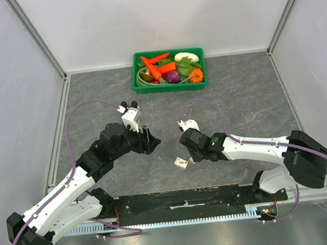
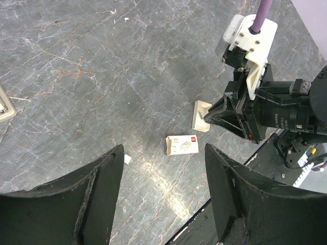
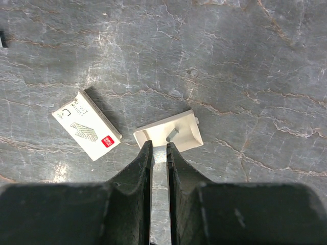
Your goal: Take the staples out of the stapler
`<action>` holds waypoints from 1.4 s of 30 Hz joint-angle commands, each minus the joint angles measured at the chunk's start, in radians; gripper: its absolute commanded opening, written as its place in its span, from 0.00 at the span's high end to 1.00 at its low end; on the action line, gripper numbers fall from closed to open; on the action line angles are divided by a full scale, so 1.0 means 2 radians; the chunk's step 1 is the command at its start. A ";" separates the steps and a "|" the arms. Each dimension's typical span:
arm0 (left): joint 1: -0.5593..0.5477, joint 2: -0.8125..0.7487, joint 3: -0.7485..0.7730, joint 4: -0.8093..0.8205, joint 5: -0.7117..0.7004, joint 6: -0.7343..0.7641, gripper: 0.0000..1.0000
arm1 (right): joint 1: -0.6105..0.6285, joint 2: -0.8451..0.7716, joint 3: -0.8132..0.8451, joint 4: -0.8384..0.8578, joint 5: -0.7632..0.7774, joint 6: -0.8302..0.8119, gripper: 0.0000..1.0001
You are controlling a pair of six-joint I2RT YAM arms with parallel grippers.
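Observation:
No stapler shows in any view. My right gripper (image 3: 159,147) is nearly shut on a thin shiny staple strip (image 3: 159,155), with its tips over the near rim of a small open white tray (image 3: 186,133). A short grey staple piece (image 3: 172,134) lies in that tray. A white staple box (image 3: 87,125) with a red label lies left of the tray. It also shows in the top view (image 1: 181,163) and the left wrist view (image 2: 182,144). My left gripper (image 2: 163,171) is open and empty above the table, left of the right gripper (image 1: 185,153).
A green basket (image 1: 138,78) of toy vegetables stands at the back centre. A small white scrap (image 2: 126,159) lies near my left finger. The black rail (image 1: 183,199) runs along the table's near edge. Grey walls close in both sides.

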 commanded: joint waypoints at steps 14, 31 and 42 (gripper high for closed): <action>-0.003 -0.004 0.004 0.005 -0.001 -0.009 0.30 | 0.005 0.019 -0.002 0.026 -0.010 0.012 0.79; -0.003 -0.006 0.004 0.004 0.000 -0.008 0.30 | 0.008 0.023 0.025 0.019 -0.006 0.006 0.65; -0.003 -0.015 0.006 -0.003 -0.001 -0.008 0.30 | 0.025 0.071 0.099 0.037 -0.032 -0.007 0.57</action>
